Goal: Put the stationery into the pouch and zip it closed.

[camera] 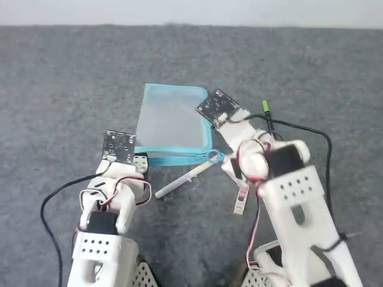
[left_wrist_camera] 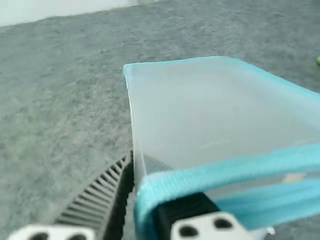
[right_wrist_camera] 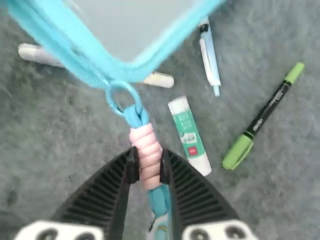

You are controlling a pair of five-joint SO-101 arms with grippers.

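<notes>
Between the jaws of the right tool [right_wrist_camera: 146, 162] sits the pink zipper pull [right_wrist_camera: 143, 140] of the pouch [right_wrist_camera: 125, 27]. The jaws are pressed close together and pinch the pull tight.

The left tool [left_wrist_camera: 144, 192] is at the other end of the zipper side. Its jaws are nearly together too, and they pinch the pouch by its blue corner.

All the stationery I can see lies out on the grey counter [right_wrist_camera: 285, 200]. A glue stick [right_wrist_camera: 189, 135] is just beside the right tool's tip. A green marker [right_wrist_camera: 262, 117] lies past the glue stick, farther from that tool. A blue pen [right_wrist_camera: 209, 55] lies ahead of the tool, near the pouch's edge. A white pen [right_wrist_camera: 37, 54] is also ahead, partly hidden behind the blue zipper edge.

I think this is the zipper step that comes before filling, with one tool on each end of the pouch. I cannot tell if the mouth is open yet. Next, the right tool should let go of the pull while the left tool holds its corner firm. Then a tool must pick up a piece. The glue stick is nearest.
</notes>
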